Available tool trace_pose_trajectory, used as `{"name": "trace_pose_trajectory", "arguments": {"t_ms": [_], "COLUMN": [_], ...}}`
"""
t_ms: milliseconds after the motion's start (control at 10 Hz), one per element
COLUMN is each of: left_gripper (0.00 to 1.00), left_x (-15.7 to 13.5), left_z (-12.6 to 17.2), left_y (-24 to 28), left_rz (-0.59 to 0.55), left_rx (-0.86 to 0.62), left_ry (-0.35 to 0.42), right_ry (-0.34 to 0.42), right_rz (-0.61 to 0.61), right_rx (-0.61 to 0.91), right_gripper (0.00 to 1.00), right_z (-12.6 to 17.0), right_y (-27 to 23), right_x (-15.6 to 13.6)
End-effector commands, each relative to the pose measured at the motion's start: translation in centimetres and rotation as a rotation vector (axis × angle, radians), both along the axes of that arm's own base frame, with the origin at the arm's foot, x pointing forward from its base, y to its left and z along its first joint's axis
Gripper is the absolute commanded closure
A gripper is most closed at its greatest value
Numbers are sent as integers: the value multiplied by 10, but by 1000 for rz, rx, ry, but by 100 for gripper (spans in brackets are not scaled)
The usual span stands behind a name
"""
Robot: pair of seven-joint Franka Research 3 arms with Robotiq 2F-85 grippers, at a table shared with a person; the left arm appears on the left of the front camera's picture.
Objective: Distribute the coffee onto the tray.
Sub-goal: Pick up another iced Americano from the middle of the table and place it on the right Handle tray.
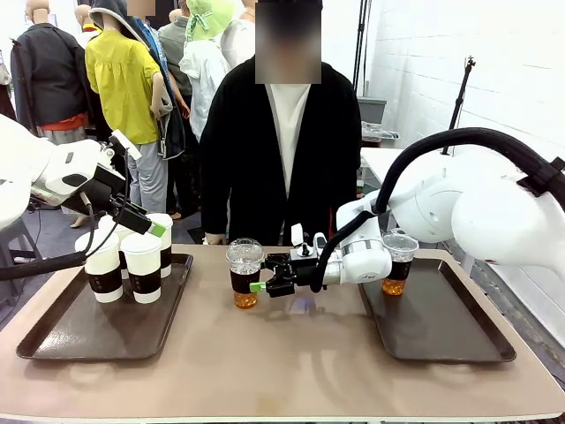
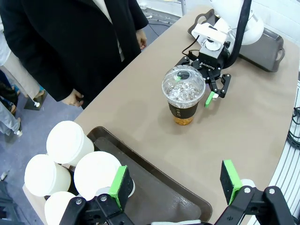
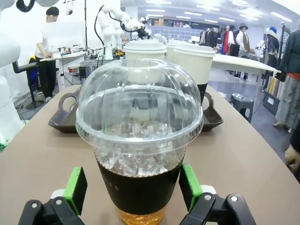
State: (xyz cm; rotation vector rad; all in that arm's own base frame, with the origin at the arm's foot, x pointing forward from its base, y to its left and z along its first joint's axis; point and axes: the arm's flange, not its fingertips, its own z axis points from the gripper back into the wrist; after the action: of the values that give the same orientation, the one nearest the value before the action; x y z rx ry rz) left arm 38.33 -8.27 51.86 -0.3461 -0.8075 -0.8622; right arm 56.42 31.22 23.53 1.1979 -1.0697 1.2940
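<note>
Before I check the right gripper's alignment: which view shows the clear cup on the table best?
Right wrist view: the clear cup stands between the right gripper's open pads. The left wrist view shows its dome from above; the front view shows its side.

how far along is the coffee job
Done: one clear cup stands on the right tray. In hand: the right pincer, open, flanks the second clear cup on the bare table. Left: four white cups crowd the left tray by the open left pincer.
</note>
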Motion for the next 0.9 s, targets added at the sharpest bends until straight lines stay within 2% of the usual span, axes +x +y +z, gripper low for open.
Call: {"name": "trace_pose_trajectory", "arguments": {"t_ms": [0,400,500,600,700,800], "left_gripper": [0,0,0,0,0,0], "left_x": [3,3,3,3,3,3], "left_z": [-3,-3,-3,-3,-3,-3], "left_y": [3,3,3,3,3,3], "left_rz": [-20,-20,-20,-20,-20,-20], "left_rx": [-6,-6,-6,-6,-6,-6], "left_ry": [-4,-4,-4,-4,-4,-4], "right_ry": [26,38,61,76,24,37], "right_rz": [-40,-37,-27,-24,-29,-25], "right_rx": [22,9,10,-9,16,17], "right_gripper": [0,0,0,17,37,37], "right_z": [-5,-8,-8,-8,-8,-8], "right_y": [15,23,23,24,24,23], "right_x": [7,9,10,9,8,8]}}
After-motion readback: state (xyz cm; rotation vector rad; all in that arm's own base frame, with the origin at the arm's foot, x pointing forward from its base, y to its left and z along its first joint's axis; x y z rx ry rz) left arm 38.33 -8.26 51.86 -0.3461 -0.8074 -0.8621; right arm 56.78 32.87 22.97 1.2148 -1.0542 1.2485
